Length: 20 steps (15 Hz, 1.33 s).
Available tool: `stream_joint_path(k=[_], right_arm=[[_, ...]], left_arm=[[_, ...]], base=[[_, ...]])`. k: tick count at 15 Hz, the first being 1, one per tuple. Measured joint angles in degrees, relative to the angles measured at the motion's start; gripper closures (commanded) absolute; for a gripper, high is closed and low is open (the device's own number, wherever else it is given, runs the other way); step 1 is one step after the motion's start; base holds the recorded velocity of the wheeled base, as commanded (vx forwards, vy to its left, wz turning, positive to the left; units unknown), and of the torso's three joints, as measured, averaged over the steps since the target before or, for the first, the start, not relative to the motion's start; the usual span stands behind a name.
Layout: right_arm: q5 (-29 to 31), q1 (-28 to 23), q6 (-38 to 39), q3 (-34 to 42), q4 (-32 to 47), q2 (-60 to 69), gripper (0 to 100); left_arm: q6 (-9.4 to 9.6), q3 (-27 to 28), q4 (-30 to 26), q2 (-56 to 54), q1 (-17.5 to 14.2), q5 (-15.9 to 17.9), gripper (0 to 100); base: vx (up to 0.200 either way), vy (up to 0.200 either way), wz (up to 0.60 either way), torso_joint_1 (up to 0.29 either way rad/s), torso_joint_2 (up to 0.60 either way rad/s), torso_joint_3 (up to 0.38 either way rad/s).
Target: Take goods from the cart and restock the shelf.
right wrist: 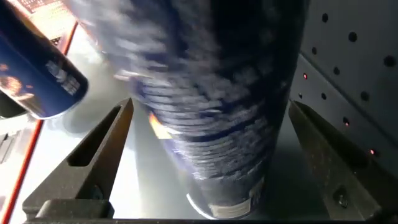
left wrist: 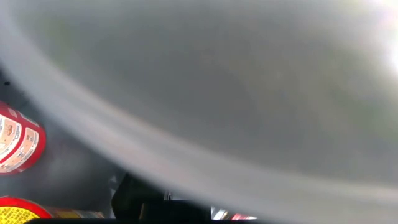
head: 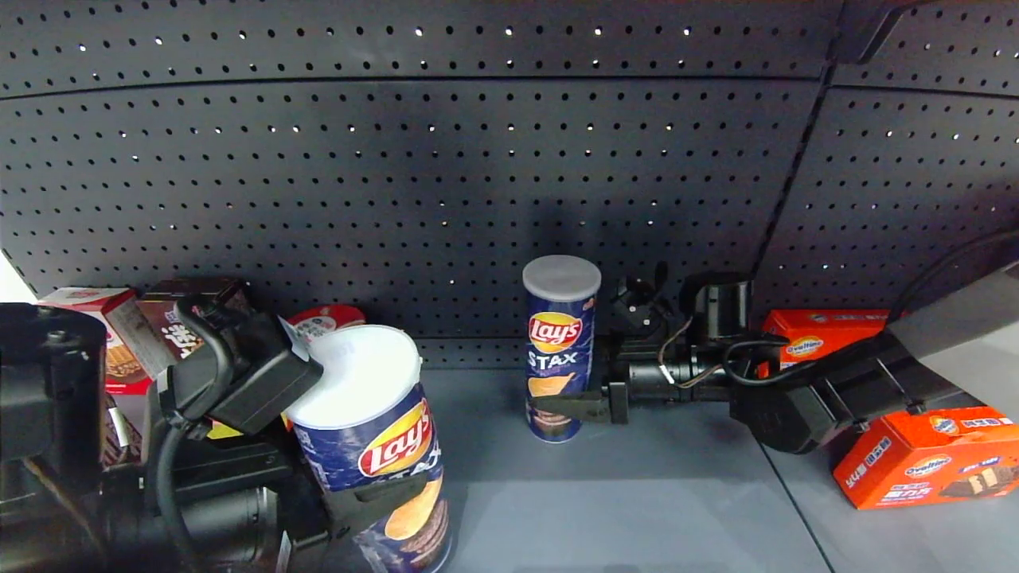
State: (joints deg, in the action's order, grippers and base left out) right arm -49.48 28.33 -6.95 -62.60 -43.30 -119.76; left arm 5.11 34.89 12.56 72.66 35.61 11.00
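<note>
The standing can (head: 560,347) is upright on the shelf (head: 653,493), close to the pegboard (head: 478,199). The right gripper (head: 569,406) comes in from 3 o'clock and sits low around its base. In the right wrist view its jaws are spread wide, with a gap showing on each side of the can, so it grips nothing. This can looks ready to grip, and the step in hand is to close the jaws on it.

To do that well, bring the right gripper straight in along its own line from 3 o'clock, level and slow. Neither finger should brush the tall, narrow can and tip it. The nearer orange box (head: 927,458) at 4 o'clock and the farther orange box (head: 824,334) crowd that path, so keep the approach shallow.

At 8 o'clock the left gripper (head: 374,487) is clamped on the held can (head: 374,430), which leans, lid toward the camera. Bring it upright before lowering it, and set it at 9 o'clock of the standing can. Leave a gap there and stay clear of the red-lidded tub (head: 326,318) behind.
</note>
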Motion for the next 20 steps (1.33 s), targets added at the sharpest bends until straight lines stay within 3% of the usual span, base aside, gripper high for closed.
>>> stream_joint_path(k=[13,14,20], right_arm=[[0.52,0.91,0.17,2.49,-1.37,1.13,0],[0.51,0.80,0.15,2.38,-1.41,1.10,100],[0.60,0.80,0.13,0.69,-1.41,-0.20,100]], left_arm=[[-0.02,-0.06,0.05,-0.04,-0.11,0.00,100],[0.00,-0.06,0.02,-0.04,-0.11,0.00,100],[0.00,-0.13,0.00,-0.02,-0.11,0.00,100]], base=[[0.000,0.000,0.00,0.000,0.00,0.000],[0.000,0.000,0.00,0.000,0.00,0.000],[0.000,0.000,0.00,0.000,0.00,0.000]])
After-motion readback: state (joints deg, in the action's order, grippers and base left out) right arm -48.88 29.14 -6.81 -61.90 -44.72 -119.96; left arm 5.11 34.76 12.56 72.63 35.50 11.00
